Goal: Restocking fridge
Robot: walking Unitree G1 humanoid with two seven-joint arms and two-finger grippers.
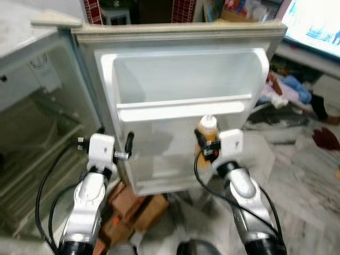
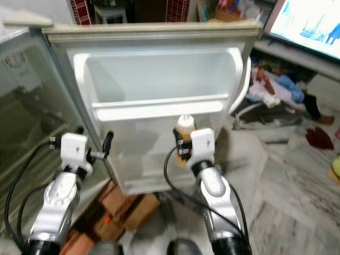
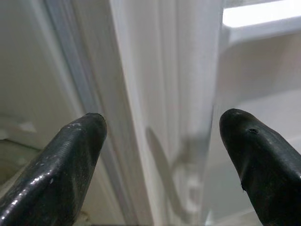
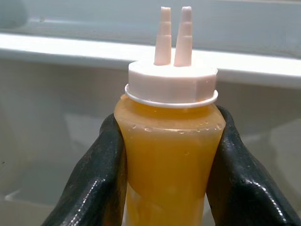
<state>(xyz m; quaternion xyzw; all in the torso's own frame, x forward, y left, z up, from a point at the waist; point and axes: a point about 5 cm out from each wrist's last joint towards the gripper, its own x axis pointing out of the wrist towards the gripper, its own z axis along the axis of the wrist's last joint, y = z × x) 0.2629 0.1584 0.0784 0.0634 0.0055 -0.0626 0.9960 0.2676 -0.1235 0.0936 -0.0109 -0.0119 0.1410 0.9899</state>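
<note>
1. Right now we hold our right gripper (image 1: pixel 204 139) up in front of the open fridge door (image 1: pixel 175 106), its two black fingers (image 4: pixel 94 179) pinching a squeeze bottle (image 4: pixel 169 155) of orange-yellow sauce.
2. We see the bottle upright, its white cap (image 4: pixel 171 84) with two nozzles on top, just below the door's upper shelf rail (image 1: pixel 183 109).
3. Our left gripper (image 1: pixel 126 151) sits by the hinge-side edge of the door, fingers (image 3: pixel 61 165) spread apart with nothing between them, the edge running between the two tips.
4. To our left stands the fridge body (image 1: pixel 32 122) with its glass shelves.
5. Under the door, brown cardboard boxes (image 1: pixel 135 204) lie on the marble floor (image 1: pixel 303 175).
6. Off to the right we see scattered clothes (image 1: pixel 292 90) and a lit screen (image 1: pixel 316 24).
</note>
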